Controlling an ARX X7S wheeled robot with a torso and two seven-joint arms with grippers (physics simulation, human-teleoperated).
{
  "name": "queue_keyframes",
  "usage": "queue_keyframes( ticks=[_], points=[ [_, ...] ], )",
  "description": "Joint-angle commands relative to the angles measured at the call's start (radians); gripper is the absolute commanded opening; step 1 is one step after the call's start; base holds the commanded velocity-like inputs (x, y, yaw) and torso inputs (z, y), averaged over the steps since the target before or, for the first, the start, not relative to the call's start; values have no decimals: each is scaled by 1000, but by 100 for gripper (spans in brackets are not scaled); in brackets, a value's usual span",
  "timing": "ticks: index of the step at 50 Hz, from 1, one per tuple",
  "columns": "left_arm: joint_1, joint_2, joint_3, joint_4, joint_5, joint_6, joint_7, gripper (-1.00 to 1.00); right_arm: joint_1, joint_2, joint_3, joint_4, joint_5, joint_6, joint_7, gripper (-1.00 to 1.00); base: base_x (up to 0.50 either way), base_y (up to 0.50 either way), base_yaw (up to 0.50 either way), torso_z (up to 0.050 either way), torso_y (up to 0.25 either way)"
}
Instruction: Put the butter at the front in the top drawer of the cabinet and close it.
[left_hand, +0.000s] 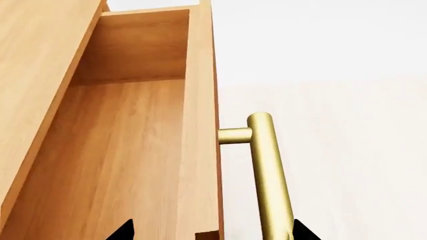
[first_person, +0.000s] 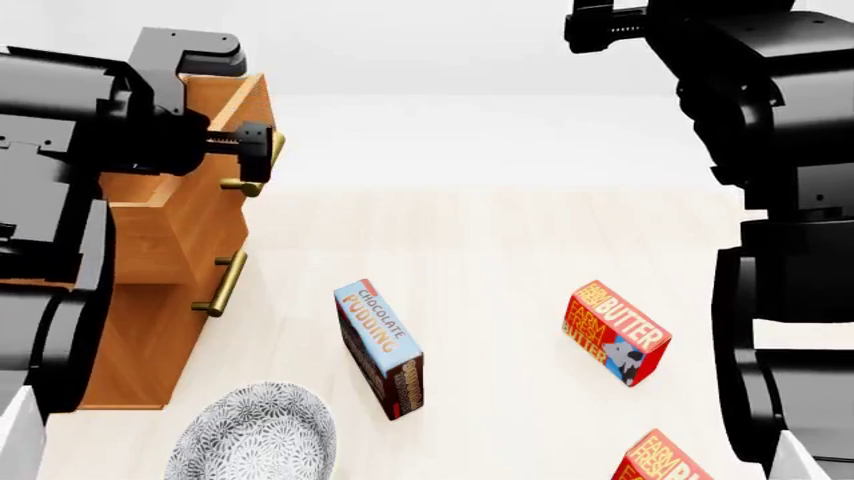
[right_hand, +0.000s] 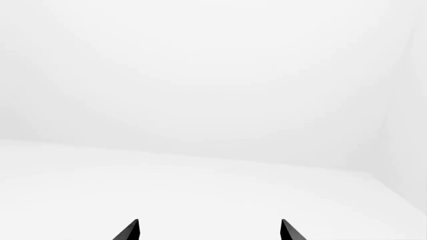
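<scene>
Butter: red-orange carton lying on the pale floor, well right of the cabinet; nothing touches it.
Second butter carton: nearer the robot, cut off by the lower edge of the head view; only part of its lettering shows.
Top drawer: pulled out, interior bare where visible; its near end is out of frame.
Drawer handle: brass bar, lower end cut off in the left wrist view.
Cabinet: left side hidden behind the left arm.
Left gripper: fingers spread, standing on either side of the drawer handle; contact cannot be made out.
Right gripper: fingers spread, holding nothing; only the tips show against white.
Pudding box: between cabinet and butter.
Bowl: patterned, partly cut off.
</scene>
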Motion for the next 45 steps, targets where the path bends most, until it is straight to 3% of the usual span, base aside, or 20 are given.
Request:
queue_keyframes(
  ticks=[1, 21, 28, 45],
  points=[
    [24, -5, 0, 23, -4, -18, -2, 100, -3, 4, -2, -8, 4, 6, 1, 100, 0, 0, 0, 0, 0],
    [147, -20, -4, 308, -53, -176, 21, 100, 7, 0, -12, 22, 4, -12, 1, 100, 0, 0, 0, 0, 0],
    [178, -2, -12, 451, -93, -256, 38, 100, 2, 7, -13, 1, 9, 5, 2, 100, 0, 0, 0, 0, 0],
    [213, 69, -91, 565, -161, -343, 11, 100, 12, 15, -17, -14, 14, 22, 4, 100, 0, 0, 0, 0, 0]
  ],
)
